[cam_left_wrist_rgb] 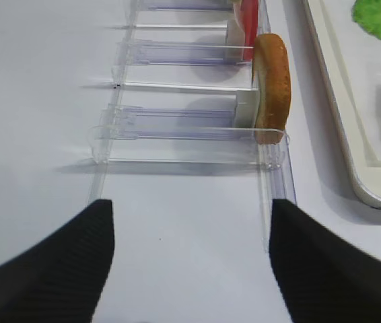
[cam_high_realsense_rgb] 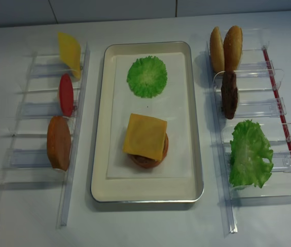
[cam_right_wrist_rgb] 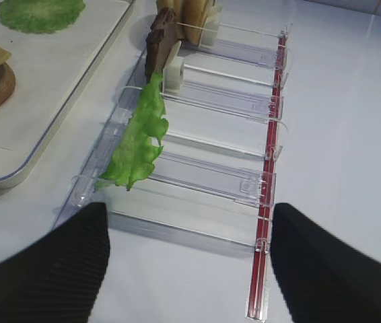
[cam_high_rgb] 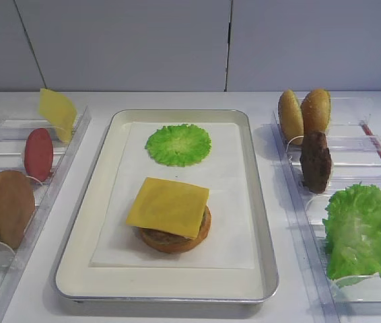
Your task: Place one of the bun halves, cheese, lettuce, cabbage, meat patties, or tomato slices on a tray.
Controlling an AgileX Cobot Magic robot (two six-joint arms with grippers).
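On the tray (cam_high_rgb: 261, 222), a bun half (cam_high_rgb: 175, 239), a patty and a cheese slice (cam_high_rgb: 168, 206) are already stacked, with a flat green cabbage round (cam_high_rgb: 178, 144) behind them. Left of the tray, a rack (cam_high_realsense_rgb: 76, 154) holds cheese, tomato (cam_high_rgb: 38, 154) and a bun. Right of it, buns, a patty (cam_high_rgb: 316, 160) and lettuce (cam_high_rgb: 364, 229) are left. The left tool (cam_left_wrist_rgb: 190, 259) and right tool (cam_right_wrist_rgb: 189, 259) are seen spread apart, empty.
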